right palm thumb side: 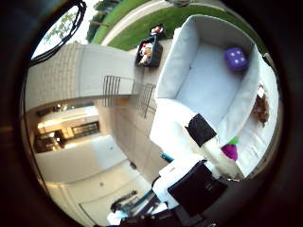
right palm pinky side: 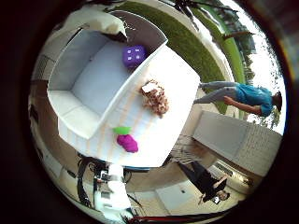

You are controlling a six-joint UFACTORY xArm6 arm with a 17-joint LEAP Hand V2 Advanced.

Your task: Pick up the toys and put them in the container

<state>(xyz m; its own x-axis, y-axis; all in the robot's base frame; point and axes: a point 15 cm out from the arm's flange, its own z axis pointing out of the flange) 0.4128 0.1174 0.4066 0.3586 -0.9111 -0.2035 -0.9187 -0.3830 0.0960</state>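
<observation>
White tabletop (right palm pinky side: 173, 84) below me, and I count three toys in sight and one container. First toy: a purple die (right palm pinky side: 133, 56) with pale dots, lying inside the white container (right palm pinky side: 70, 63), near its far wall. That's the only toy in there. One container, open-topped, sitting on the table with its long wall running beside the other two toys.

Out on the table, just outside that wall, one brown spotted plush toy (right palm pinky side: 155, 98), lying alone. Further along the same wall, one magenta toy with a green top (right palm pinky side: 126, 139), also on the table, close to the edge.

My hand (right palm thumb side: 199, 177) shows as white and black parts in the thumb side view, with one black-padded fingertip (right palm thumb side: 200, 129) reaching out in line with the container's corner. I'm well above everything, touching nothing. The magenta toy sits nearest my fingers, the plush further on, the die farthest. Whether my fingers are curled or straight, I cannot tell.
</observation>
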